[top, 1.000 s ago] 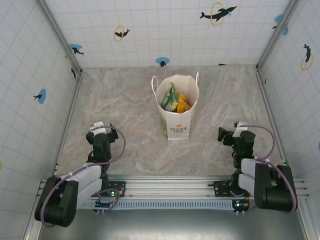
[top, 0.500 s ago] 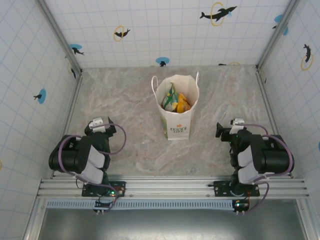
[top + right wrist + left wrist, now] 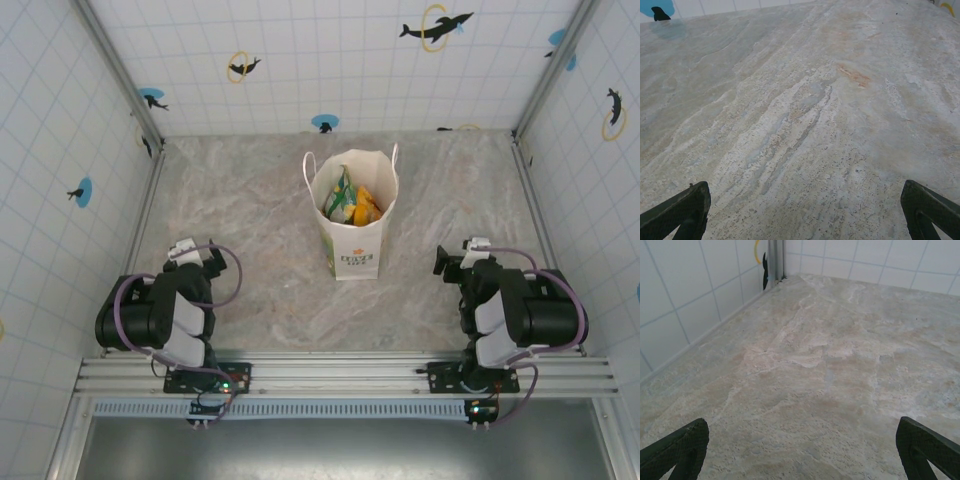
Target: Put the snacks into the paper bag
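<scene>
The cream paper bag [image 3: 354, 215] stands upright in the middle of the stone table, its mouth open. Snacks [image 3: 350, 203] in green, orange and yellow lie inside it. My left gripper [image 3: 192, 257] is folded back near the left base, well left of the bag, open and empty. My right gripper [image 3: 455, 262] sits low near the right base, right of the bag, open and empty too. In the left wrist view the left gripper [image 3: 805, 450] shows wide-spread fingertips [image 3: 682, 445] over bare stone. The right gripper [image 3: 805, 212] likewise shows spread fingertips [image 3: 927, 207] over bare stone.
White tiled walls [image 3: 60, 180] with dolphin stickers close in the table on three sides. A metal rail [image 3: 340, 375] runs along the near edge under both arm bases. Bare marbled tabletop [image 3: 250, 200] surrounds the bag.
The left arm stayed folded near its base, its gripper drifting slightly left and down. The right arm likewise stayed folded, its gripper nearly still. The bag has not moved.
</scene>
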Robot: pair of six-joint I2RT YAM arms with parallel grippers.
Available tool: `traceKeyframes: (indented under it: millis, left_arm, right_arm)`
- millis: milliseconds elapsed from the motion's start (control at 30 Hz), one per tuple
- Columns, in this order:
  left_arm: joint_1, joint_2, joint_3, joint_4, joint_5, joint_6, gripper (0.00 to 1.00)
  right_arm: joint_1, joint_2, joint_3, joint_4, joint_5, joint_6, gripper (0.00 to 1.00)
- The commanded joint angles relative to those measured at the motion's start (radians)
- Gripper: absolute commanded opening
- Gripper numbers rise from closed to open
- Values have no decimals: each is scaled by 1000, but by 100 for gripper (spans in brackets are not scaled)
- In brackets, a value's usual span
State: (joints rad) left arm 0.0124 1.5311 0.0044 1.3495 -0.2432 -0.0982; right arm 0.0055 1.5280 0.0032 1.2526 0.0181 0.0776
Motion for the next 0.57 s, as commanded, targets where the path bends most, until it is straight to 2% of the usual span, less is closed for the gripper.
traceKeyframes:
  millis: [0,300,367,533]
  left_arm:
    - [-6,-11,-29,-6,13,-6,98]
    - [-6,-9,-30,-7,13,-7,98]
    - [-3,-7,-21,-19,55,-1,98]
    - [-1,-10,-22,-18,56,5,98]
  right_arm:
    - [4,-6,-3,9,15,-3,100]
    - [4,-5,-3,10,15,-2,100]
    - [3,-5,-3,9,14,-2,100]
    - [0,-4,-3,9,10,-1,100]
